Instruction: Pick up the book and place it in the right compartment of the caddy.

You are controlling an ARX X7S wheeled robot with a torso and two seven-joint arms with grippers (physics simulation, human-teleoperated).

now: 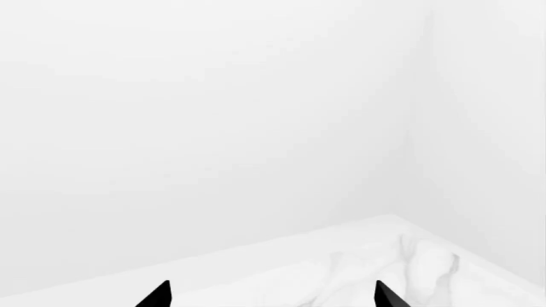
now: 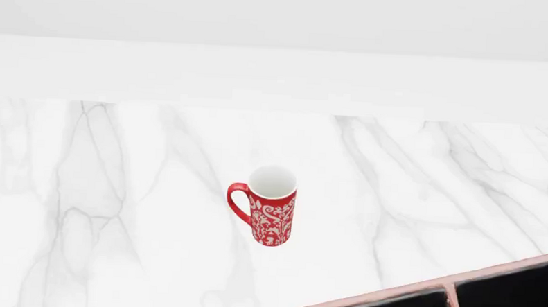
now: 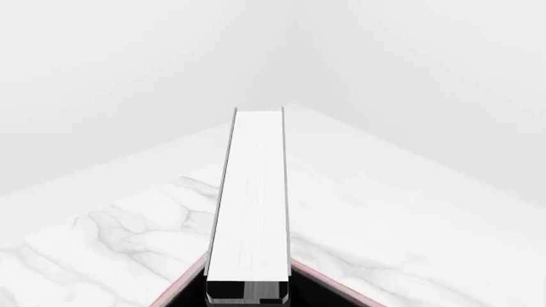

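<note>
The right hand grips the book, long axis pointing away over the caddy at the bench's near edge; the left hand gapes empty.

Glossy patterned mug on polished marble table; matt book pages

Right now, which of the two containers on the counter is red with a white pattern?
The mug, standing upright mid-counter with a handle. The caddy at the near right corner is plain reddish-brown with a black interior.
</note>
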